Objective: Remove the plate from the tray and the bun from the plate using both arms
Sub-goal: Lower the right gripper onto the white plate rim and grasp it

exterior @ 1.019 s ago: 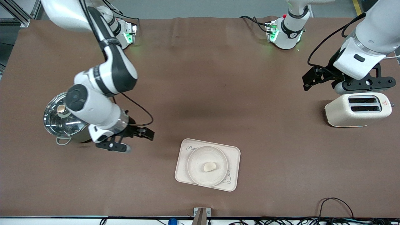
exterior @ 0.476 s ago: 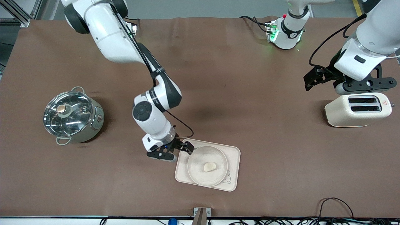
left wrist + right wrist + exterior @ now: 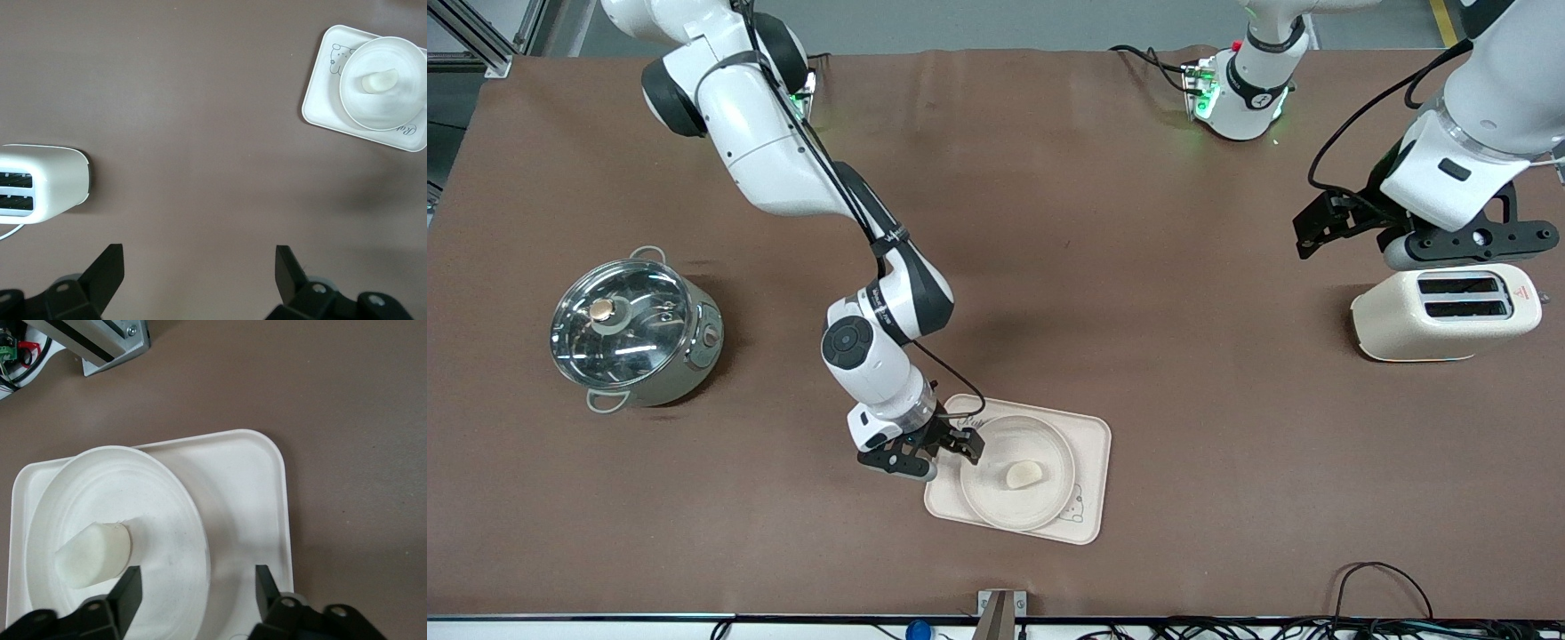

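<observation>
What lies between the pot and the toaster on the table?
Only bare table, crossed above by the right arm; the front view shows it between pot and toaster.

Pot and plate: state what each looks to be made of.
Pot: likely painted or coated metal, dull grey-green body, with a seemingly glass lid showing reflections. Plate: matte cream-white, probably plastic or melamine; faint concentric rings, no glaze shine, though ceramic can't be excluded.

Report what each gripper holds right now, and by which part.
Nothing is held. The right gripper straddles the plate rim, one finger inside and one outside, not yet closed. The left gripper waits open beside the toaster.
</observation>
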You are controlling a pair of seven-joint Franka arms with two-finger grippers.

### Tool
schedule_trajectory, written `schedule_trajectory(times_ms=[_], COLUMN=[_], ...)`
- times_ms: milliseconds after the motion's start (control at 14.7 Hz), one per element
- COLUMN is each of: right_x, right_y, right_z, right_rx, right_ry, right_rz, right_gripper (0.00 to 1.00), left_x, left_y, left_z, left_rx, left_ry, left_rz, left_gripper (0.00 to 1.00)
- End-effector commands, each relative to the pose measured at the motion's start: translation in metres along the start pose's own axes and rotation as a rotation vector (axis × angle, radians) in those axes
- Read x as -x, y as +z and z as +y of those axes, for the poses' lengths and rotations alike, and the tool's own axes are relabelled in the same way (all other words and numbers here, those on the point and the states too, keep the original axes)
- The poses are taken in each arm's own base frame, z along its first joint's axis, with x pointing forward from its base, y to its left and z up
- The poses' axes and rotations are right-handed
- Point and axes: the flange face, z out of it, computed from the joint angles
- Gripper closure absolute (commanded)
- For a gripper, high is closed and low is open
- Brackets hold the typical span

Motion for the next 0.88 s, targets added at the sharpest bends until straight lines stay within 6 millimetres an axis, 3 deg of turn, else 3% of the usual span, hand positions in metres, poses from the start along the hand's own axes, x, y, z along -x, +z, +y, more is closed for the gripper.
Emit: schedule_trajectory(times_ms=[0, 204, 340, 476, 544, 680, 816], right_x=[-0.004, 0.000, 0.005, 0.007, 0.008, 0.008, 0.005], right_y=[0.006, 0.018, 0.027, 0.031, 0.033, 0.034, 0.037], right_z=[-0.001, 0.000, 0.001, 0.002, 0.003, 0.004, 0.011], right_rx=[-0.030, -0.038, -0.044, -0.047, -0.045, -0.042, -0.036], right_ry=[0.023, 0.019, 0.015, 0.013, 0.010, -0.020, -0.035], right_rz=[-0.002, 0.006, 0.014, 0.019, 0.017, 0.018, 0.017], right_gripper=[0.35, 0.46, 0.58, 0.63, 0.71, 0.98, 0.99], left_x=[0.004, 0.004, 0.004, 0.004, 0.004, 0.004, 0.004], left_y=[-0.005, -0.005, -0.005, -0.005, -0.005, -0.005, -0.005], left_z=[0.000, 0.000, 0.000, 0.000, 0.000, 0.000, 0.000], left_rx=[-0.018, -0.018, -0.018, -0.017, -0.018, -0.017, -0.017], left_ry=[0.016, 0.017, 0.016, 0.016, 0.016, 0.016, 0.016], left_rz=[0.004, 0.004, 0.004, 0.003, 0.004, 0.003, 0.003], left_gripper=[0.00, 0.00, 0.00, 0.00, 0.00, 0.00, 0.00])
